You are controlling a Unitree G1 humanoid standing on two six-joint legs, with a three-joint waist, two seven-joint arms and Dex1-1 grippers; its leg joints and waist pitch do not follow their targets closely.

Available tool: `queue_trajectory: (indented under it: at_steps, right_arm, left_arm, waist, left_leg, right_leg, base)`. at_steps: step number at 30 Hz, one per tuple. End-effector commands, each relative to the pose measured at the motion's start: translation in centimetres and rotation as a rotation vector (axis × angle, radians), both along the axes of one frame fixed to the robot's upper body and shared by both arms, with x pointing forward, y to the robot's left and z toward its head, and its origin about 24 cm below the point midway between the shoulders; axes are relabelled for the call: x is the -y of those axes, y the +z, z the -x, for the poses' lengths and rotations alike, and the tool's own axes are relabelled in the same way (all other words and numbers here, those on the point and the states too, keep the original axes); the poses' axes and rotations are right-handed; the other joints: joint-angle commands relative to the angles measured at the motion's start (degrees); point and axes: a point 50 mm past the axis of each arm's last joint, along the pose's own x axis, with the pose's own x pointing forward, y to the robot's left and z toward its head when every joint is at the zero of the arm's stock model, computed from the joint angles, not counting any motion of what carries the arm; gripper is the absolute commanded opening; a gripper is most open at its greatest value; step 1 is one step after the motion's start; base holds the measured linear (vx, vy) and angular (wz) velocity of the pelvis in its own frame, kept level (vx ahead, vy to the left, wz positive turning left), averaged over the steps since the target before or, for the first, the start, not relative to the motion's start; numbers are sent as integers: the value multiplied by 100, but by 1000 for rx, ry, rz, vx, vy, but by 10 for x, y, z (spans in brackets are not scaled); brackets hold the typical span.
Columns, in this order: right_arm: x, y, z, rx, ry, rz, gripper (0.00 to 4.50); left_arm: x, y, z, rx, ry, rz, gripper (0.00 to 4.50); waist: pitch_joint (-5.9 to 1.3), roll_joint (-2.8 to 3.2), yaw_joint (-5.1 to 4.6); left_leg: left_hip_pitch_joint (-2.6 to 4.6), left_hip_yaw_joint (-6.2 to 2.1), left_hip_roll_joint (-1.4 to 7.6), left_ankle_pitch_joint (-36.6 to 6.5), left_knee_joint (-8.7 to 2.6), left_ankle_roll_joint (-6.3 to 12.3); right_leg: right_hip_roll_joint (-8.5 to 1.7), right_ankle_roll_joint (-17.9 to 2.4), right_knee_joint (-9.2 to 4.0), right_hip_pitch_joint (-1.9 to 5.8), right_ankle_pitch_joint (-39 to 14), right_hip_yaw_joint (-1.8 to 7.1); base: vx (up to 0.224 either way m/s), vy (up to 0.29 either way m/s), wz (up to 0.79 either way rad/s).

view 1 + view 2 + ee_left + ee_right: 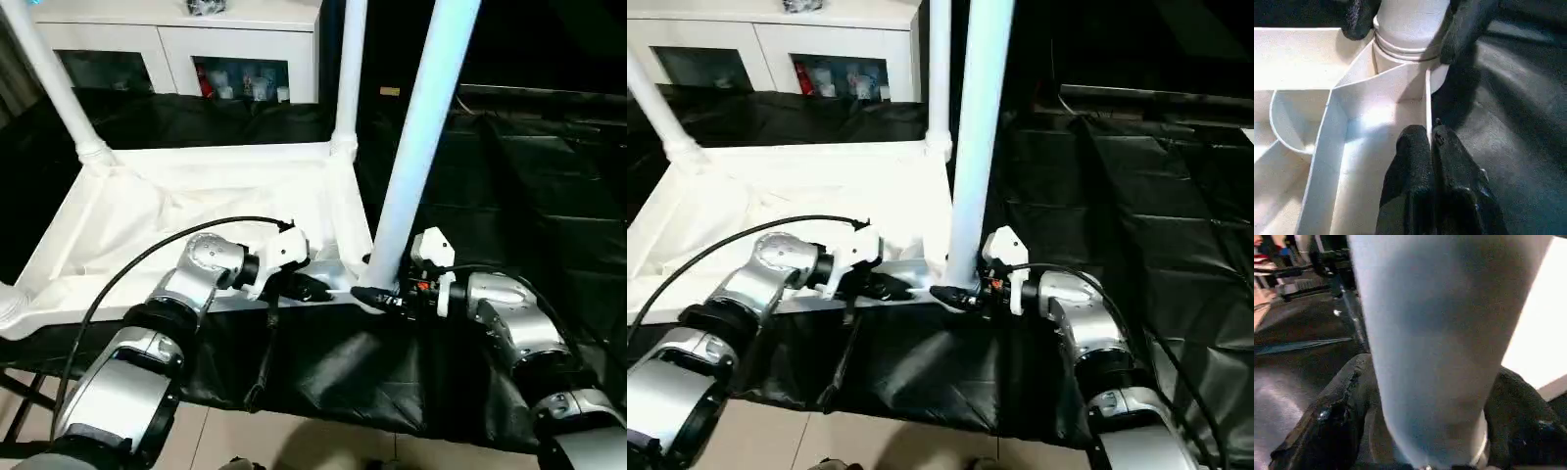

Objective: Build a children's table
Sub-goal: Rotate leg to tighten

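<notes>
- Head view: the tabletop (196,211) lies underside up on the black cloth (549,196), with legs already standing in other corners. The right gripper (377,294) straddles the base of the near leg (416,147) at its corner socket. Keeping that leg plumb looks like the key to seating it.
- Left wrist view: the left gripper (1431,147) is pinched on the tabletop's thin side wall (1427,105), just short of the socket. It should hold firm as the counter-brace.
- Right wrist view: the leg rises between the spread fingers (1327,421). Actual contact is unclear; press straight down.
</notes>
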Motion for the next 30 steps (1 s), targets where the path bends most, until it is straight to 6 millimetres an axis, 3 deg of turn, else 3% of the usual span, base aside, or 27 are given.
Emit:
queue_trajectory:
  at_steps: [1, 9, 15, 17, 19, 22, 24, 26, 28, 30]
  right_arm:
    - [-1, 4, 0, 5, 27, -2, 302]
    - [-6, -1, 5, -13, 55, -5, 249]
    - [-14, -10, 5, -44, -61, -26, 247]
    - [-18, -16, -2, -39, -205, -32, 247]
    - [-25, -23, -9, -42, -365, -23, 247]
    - [-38, -29, -14, -68, -493, -32, 247]
    - [-44, -31, -17, -75, -541, -20, 247]
    - [-56, -32, -24, -79, -653, 34, 247]
    - [-64, -29, -26, -67, -654, 23, 247]
    - [-71, -23, -29, -38, -655, -5, 247]
  left_arm:
    - [-5, -2, 2, -14, -20, -22, 0]
    - [-8, -3, 4, -33, -38, -31, 0]
    - [-1, -4, 2, -30, 17, 3, 0]
    - [6, -7, -4, -5, 105, -16, 0]
    - [18, -7, -9, 21, 189, -7, 0]
    - [39, -7, -12, 63, 249, -9, 0]
    - [50, -6, -13, 72, 268, 2, 0]
    - [72, -3, -14, 77, 314, 45, 0]
    - [79, -1, -14, 84, 316, 55, 0]
    - [82, 0, -14, 91, 308, 66, 0]
  waist:
    - [-431, -20, 13]
    - [-442, -15, 23]
    - [-423, -21, 13]
    - [-401, -22, -4]
    - [-350, -48, -88]
    - [-305, -56, -147]
    - [-313, -49, -211]
    - [-311, -41, -244]
    - [-321, -8, -281]
    - [-333, -33, -316]
  left_leg:
    - [120, -40, 150, -1571, -383, 394]
    - [113, -34, 138, -1426, -364, 450]
    - [117, -39, 145, -1534, -385, 370]
    - [119, -51, 137, -1693, -403, 259]
    - [164, -84, 105, -2094, -420, 45]
    - [222, -122, 83, -2479, -429, -12]
    - [266, -138, 71, -2669, -415, -54]
    - [263, -145, 63, -2733, -416, -13]
    - [257, -164, 56, -2782, -426, -49]
    - [234, -160, 43, -2799, -428, 37]
  right_leg:
    - [-242, -1599, -317, 324, -1175, 173]
    - [-242, -1663, -297, 339, -983, 167]
    - [-245, -1598, -311, 323, -1228, 169]
    - [-256, -1488, -342, 312, -1614, 165]
    - [-273, -1213, -438, 252, -2516, 157]
    - [-277, -849, -574, 204, -3362, 121]
    - [-264, -780, -602, 172, -3506, 100]
    - [-259, -720, -630, 173, -3554, 89]
    - [-248, -701, -629, 176, -3512, 60]
    - [-252, -677, -662, 195, -3418, 44]
  base:
    - [0, 0, 0]
    - [0, 0, 0]
    - [0, 0, 0]
    - [0, 0, 0]
    - [0, 0, 0]
    - [0, 0, 0]
    - [0, 0, 0]
    - [0, 0, 0]
    - [0, 0, 0]
    - [0, 0, 0]
